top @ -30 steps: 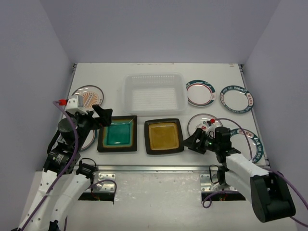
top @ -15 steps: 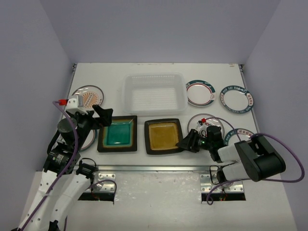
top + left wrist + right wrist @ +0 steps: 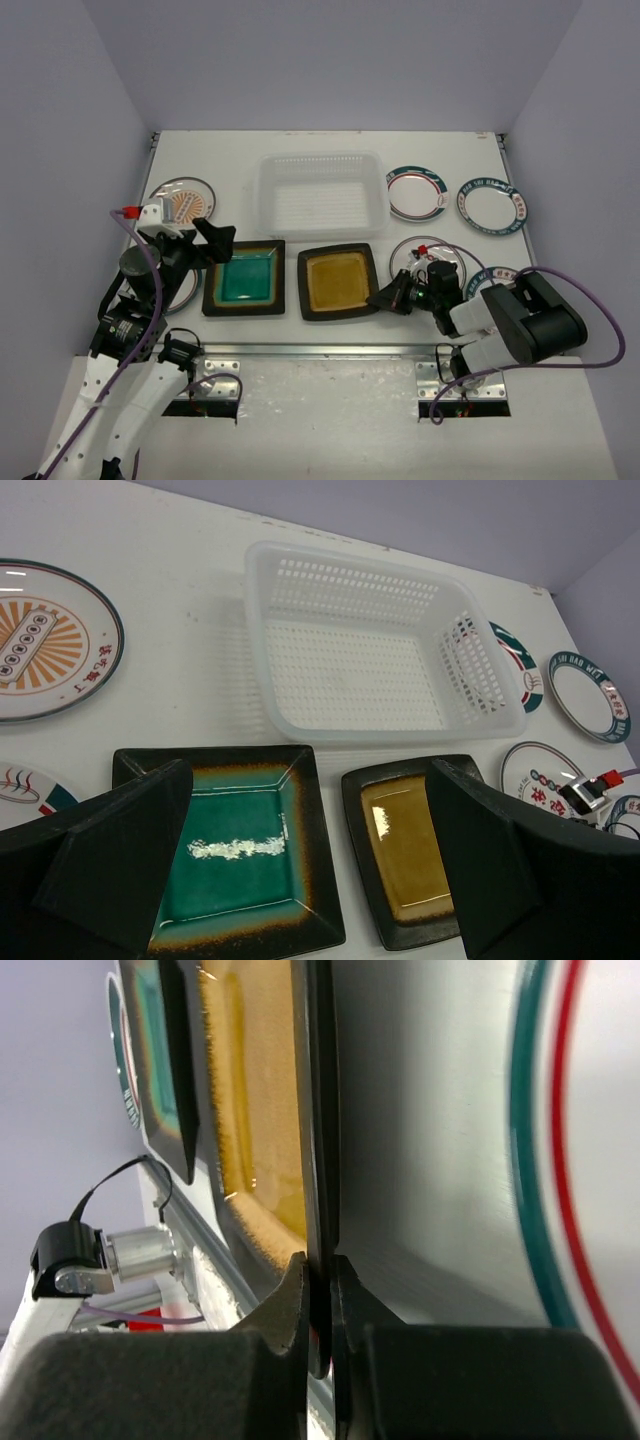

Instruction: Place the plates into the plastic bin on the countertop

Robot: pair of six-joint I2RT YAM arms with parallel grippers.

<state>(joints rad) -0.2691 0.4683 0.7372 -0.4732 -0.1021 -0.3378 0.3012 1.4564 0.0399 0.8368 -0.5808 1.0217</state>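
- Because the amber square glazed plate (image 3: 338, 282) lies flat on the flat white countertop (image 3: 230, 160), its thin dark rim is the only part a pincer can take. For this reason the right gripper (image 3: 386, 297) is placed low and sideways, at the plate's right edge.
- In the right wrist view the two fingers (image 3: 270, 1320) of this gripper are almost together, with the dark rim of the plate between them. I judge that it pinches the amber plate by the edge, with hardly any opening left.
- Whether that edge is already raised from the surface, I cannot tell.
- The translucent white plastic bin (image 3: 322, 200) with mesh sides stands just behind the two square plates and has nothing in it. The way for the amber plate should therefore be short: up and over the near wall.
- The left gripper (image 3: 205, 245) hovers above the left side of the teal square glazed plate (image 3: 246, 278). Its jaws are wide apart, and it holds nothing and touches nothing that I can see.
- The round white plates (image 3: 417, 193) with coloured rims lie on the countertop at both sides of the bin, and none is inside it.
- A glazed rim held so narrowly may slip when the plate tilts, so the lift probably needs care.
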